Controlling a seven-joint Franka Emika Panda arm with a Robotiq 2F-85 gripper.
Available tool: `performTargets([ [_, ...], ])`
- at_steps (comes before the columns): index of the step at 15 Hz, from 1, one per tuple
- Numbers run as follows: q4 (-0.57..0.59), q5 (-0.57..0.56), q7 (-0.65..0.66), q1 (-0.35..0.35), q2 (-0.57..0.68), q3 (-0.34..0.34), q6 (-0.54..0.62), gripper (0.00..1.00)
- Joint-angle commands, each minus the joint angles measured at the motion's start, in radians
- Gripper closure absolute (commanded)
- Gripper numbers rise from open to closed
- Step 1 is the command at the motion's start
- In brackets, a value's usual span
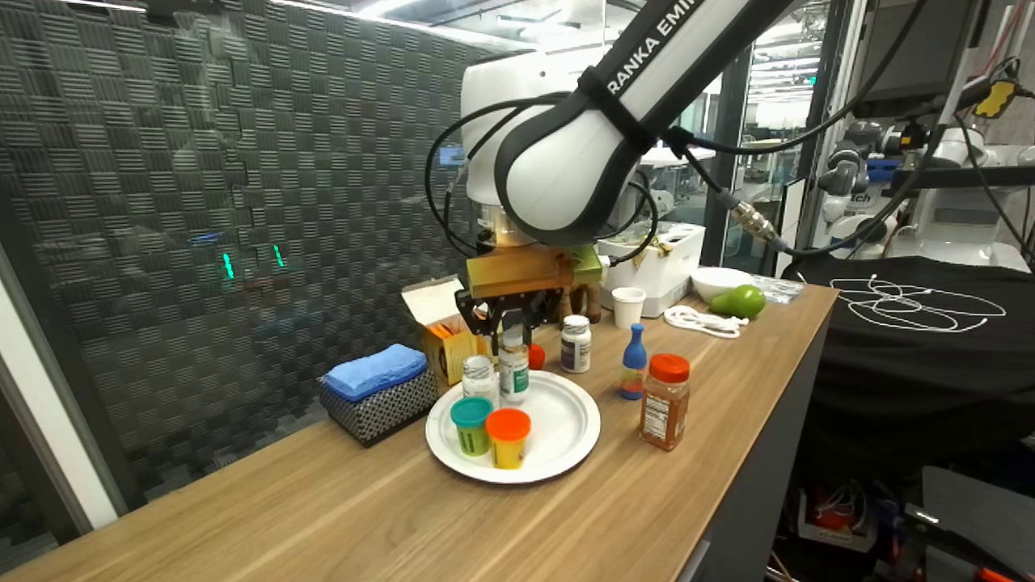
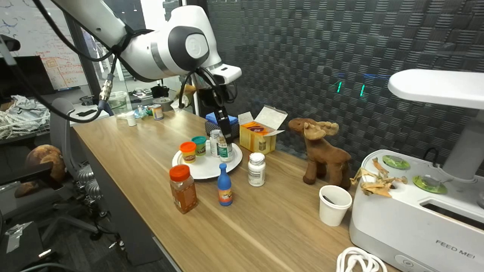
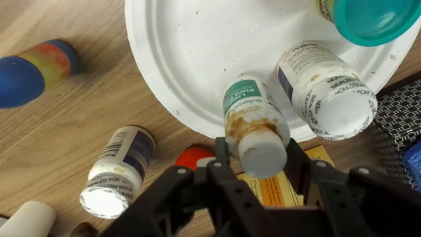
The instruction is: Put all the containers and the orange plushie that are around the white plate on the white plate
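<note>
Though containers [image 1: 508, 442] share the plate [image 1: 559, 422], one side's bare.

Orange plushie [image 3: 189, 157] partly hidden, wrist view cropping green cup [image 3: 376, 21], white plate [image 3: 194, 46]

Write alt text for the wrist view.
A gripper clasps a stained, green-labelled bottle at the rim of a white plate bearing a white bottle and a teal-lidded tub. Off the plate are a blue bottle, another white bottle and a partly hidden orange-red lump.

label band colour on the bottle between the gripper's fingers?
Green band, white lettering; clearest in the wrist view.
</note>
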Motion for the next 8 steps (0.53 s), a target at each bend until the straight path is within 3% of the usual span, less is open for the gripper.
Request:
performTargets([
  [1, 0.049, -0.006, 0.021, 0.010, 0.038, -0.011, 0.007, 0.81],
  [5, 0.063, -0.004, 0.023, 0.012, 0.053, -0.014, 0.002, 0.81],
  [6, 0.059, -0.007, 0.023, 0.014, 0.049, -0.015, 0.001, 0.48],
  [7, 0.043, 0.005, 0.010, 0.007, 0.034, -0.007, 0.000, 0.30],
  [8, 0.025, 0.013, 0.002, 0.003, 0.019, -0.001, 0.004, 0.24],
])
